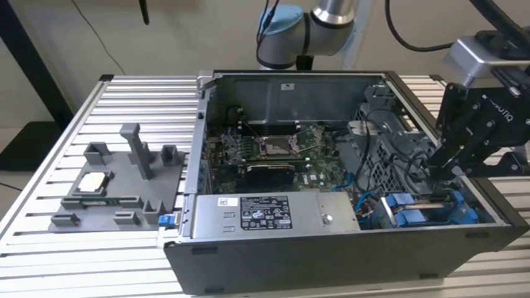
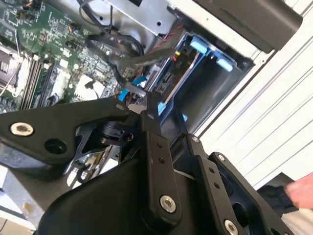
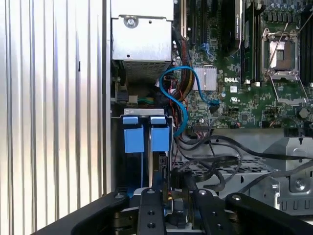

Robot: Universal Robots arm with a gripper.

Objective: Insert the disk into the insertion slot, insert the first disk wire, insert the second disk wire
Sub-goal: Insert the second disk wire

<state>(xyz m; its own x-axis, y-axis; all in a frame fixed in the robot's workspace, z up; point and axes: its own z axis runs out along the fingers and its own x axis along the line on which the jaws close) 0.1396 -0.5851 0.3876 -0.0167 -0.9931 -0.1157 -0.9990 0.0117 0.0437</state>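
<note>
The disk (image 2: 168, 90) sits on edge deep in the insertion slot (image 2: 234, 68), its blue carrier frame showing inside the dark bay. The slot's two blue tabs (image 3: 145, 133) stand at the bay's mouth, in the case's corner at the exterior view's right (image 1: 418, 211). My gripper (image 1: 432, 177) reaches down into the case right at the slot. In both wrist views its fingers (image 2: 148, 105) are part open at the disk's end, not yet closed on what looks like a black disk wire's connector (image 3: 164, 178). A grey plug (image 2: 134, 91) lies just beside the fingertips.
A bundle of black cables (image 3: 215, 156) and a looping blue cable (image 3: 178, 98) crowd the space beside the slot. The motherboard (image 1: 282, 152) and grey power-supply box (image 1: 273, 214) fill the case. A grey fixture tray (image 1: 116, 186) rests on the slatted table.
</note>
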